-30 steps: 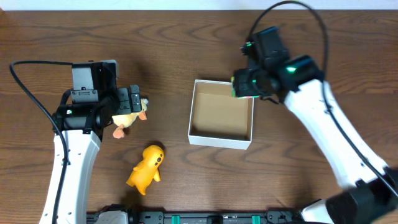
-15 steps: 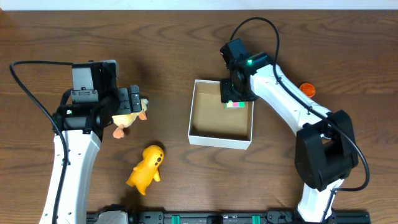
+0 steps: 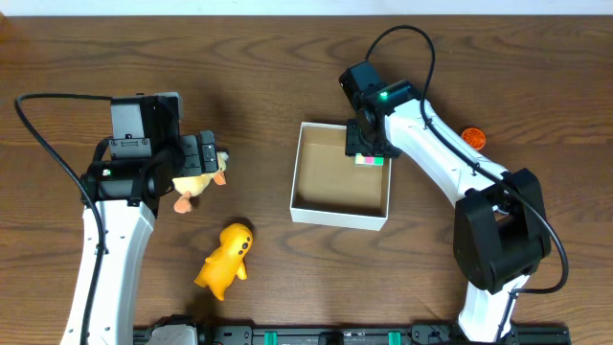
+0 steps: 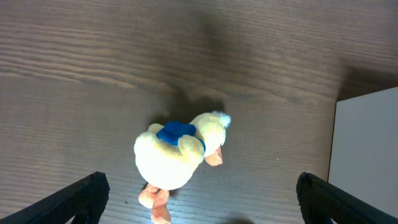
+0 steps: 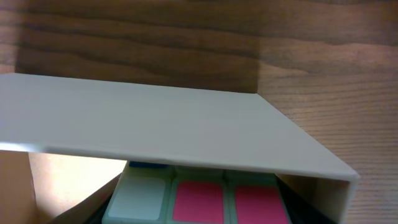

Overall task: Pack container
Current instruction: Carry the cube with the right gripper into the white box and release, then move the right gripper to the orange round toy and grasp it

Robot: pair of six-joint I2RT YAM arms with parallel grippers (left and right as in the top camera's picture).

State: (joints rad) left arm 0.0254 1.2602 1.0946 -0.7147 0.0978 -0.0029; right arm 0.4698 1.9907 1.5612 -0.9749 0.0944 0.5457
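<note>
a dark wood counter (image 3: 287, 57) is seen under everything. 2 white arms are stretched over it: the left arm (image 3: 115, 240) from the lower left, the right arm (image 3: 445, 165) from the lower rt, angled in toward the middle.

the container (image 3: 338, 218) is set a little rt of ctr on the counter, open side up. its brown floor is bare except at the far rt corner. its white wall is also caught at the rt edge of the left wrist view and across the middle of the right wrist view.

a yellow plush toy (image 3: 225, 261) is laid on the counter nr the front, well apart from the container. a smaller pale-yellow duck (image 4: 177, 158), w/ a blue band at the neck and orange feet, is found on the counter left of the container.

the left fingers (image 3: 199, 161) are hung over the duck and spread wide. the 2 tips are seen at the lower corners of the wrist view, w/ the duck btwn them and untouched. nothing is held.

a colour-tiled cube (image 3: 370, 160) is gripped by the right fingers (image 3: 367, 151), which are closed on 2 of its sides. it is held at the container's far rt corner, just inside the wall. whether it rests on the floor can't be told.

a small orange thing (image 3: 471, 137) is seen on the counter just beside the right arm. what it is can't be told.
</note>
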